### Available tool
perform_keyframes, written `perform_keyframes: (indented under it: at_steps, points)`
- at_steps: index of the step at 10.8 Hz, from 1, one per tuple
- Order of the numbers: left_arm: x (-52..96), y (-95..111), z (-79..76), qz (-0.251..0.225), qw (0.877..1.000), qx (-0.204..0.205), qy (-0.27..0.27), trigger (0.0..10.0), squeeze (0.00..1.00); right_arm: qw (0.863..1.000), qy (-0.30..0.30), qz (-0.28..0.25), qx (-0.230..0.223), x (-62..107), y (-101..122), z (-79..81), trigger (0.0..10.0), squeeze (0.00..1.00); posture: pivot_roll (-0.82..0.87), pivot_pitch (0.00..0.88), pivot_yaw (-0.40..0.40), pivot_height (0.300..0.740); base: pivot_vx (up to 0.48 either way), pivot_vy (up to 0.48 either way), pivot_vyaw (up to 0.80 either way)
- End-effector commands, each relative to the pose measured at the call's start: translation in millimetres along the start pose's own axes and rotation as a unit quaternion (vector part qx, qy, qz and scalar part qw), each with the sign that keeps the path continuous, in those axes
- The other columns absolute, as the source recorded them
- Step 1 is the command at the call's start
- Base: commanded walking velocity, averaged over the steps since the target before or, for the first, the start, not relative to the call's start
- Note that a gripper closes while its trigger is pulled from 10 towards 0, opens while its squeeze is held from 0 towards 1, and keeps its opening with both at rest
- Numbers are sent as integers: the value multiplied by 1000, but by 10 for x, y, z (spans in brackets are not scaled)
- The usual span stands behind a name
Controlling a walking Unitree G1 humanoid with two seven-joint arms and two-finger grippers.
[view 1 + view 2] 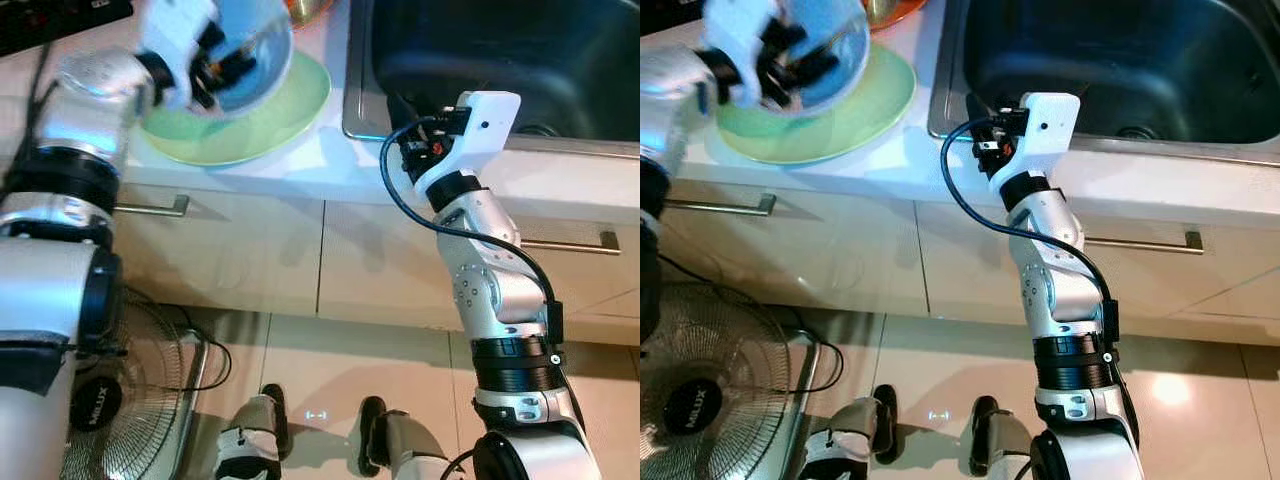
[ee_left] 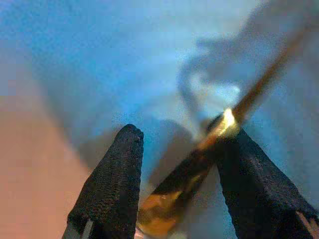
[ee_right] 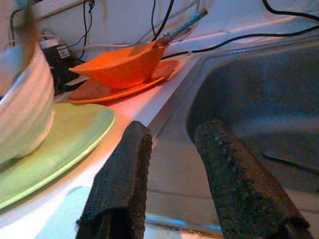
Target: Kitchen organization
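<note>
We note the left pincer reaching inside the blue bowl, which sits on the green plate beside the sink; its fingers are spread astride a utensil handle, long axis slanting away between them. Right pincer hangs spread at the sink's rim, farther off

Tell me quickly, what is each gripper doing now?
Left gripper: inside the blue bowl, around a golden utensil.
Right gripper: open, empty, at the sink edge.

You see two silver arms with black joint rings, white wrist housings, a black cable looping off the right arm, and textured black fingers.
</note>
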State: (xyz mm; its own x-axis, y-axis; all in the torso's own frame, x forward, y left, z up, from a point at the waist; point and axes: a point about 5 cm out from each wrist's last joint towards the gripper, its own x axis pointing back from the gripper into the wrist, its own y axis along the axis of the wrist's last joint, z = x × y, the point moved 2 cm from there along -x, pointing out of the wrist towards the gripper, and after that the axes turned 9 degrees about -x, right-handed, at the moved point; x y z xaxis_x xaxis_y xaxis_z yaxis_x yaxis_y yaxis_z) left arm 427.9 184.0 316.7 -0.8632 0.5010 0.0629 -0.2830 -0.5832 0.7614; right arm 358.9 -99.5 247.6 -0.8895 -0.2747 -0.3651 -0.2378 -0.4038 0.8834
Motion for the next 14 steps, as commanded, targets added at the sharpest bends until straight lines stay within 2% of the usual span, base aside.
perform_keyframes:
  at_steps: [1, 3, 4, 8, 14]
  points:
    - [-26, 44, -6, 2, 1000, -16, -7, 10000, 0, 1000, -4, -7, -2, 34, 28, -18, 10000, 0, 144, 288, 31, 740, 0, 0, 0]
    - [-62, 58, -40, 1, 1000, -24, -8, 9961, 0, 1000, -8, -9, 1, 35, 42, -42, 10000, 0, 142, 287, 33, 740, 0, 0, 0]
    - [-66, 67, -32, -1, 1000, -26, -2, 0, 0, 1000, -10, -9, 2, 35, 45, -49, 10000, 0, 141, 285, 34, 740, 0, 0, 0]
    - [-41, 34, 19, -2, 1000, -16, 23, 0, 0, 1000, -12, -9, 6, 18, 55, -73, 10000, 0, 145, 279, 25, 740, 0, 0, 0]
    - [-24, -1, -2, -10, 1000, -2, 12, 0, 0, 1000, -7, -9, 13, 3, 68, -83, 10000, 0, 148, 261, 17, 740, 0, 0, 0]
